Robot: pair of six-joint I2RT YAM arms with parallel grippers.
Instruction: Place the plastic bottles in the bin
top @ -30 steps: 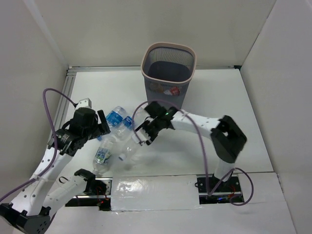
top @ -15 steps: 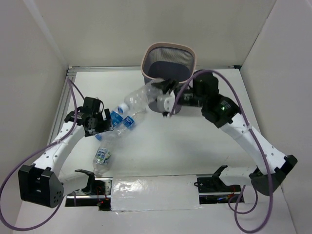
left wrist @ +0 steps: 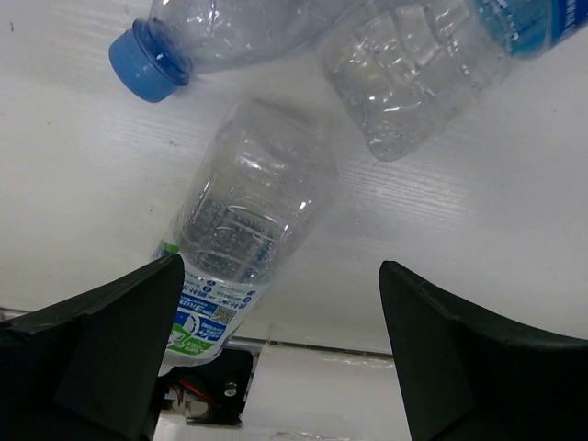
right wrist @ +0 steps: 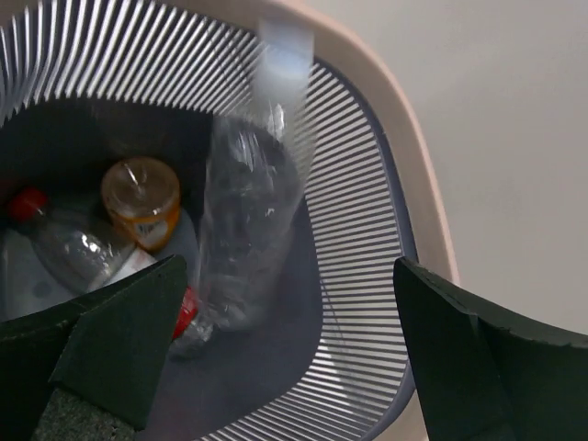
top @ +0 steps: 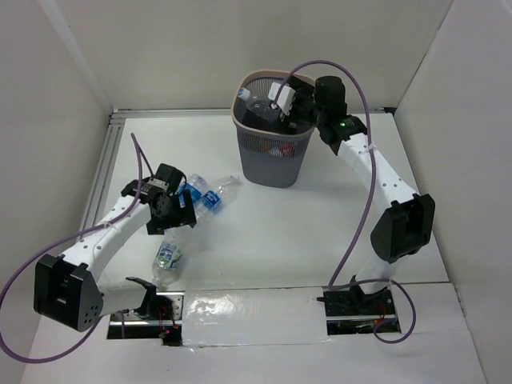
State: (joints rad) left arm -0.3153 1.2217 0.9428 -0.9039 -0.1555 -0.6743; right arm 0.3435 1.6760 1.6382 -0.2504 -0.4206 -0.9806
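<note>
shows right gripper [right wrist: 289, 271] wide open, empty, above mesh bin [top: 272, 156], clear bottle [right wrist: 248, 220] blurred inside; shows left gripper [left wrist: 280, 276] wide open, empty, over green-white-labelled bottle [left wrist: 243, 225]

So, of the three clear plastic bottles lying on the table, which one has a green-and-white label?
The clear bottle lying alone, nearest the arm bases; the other two bottles, farther back, carry blue labels.

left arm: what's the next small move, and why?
Probably lower the left gripper and close on the green-labelled bottle: its jaws stand open, with that bottle lying on the table below, between them. The right gripper is open over the bin, with a clear bottle dropping in, so it needs nothing.
</note>
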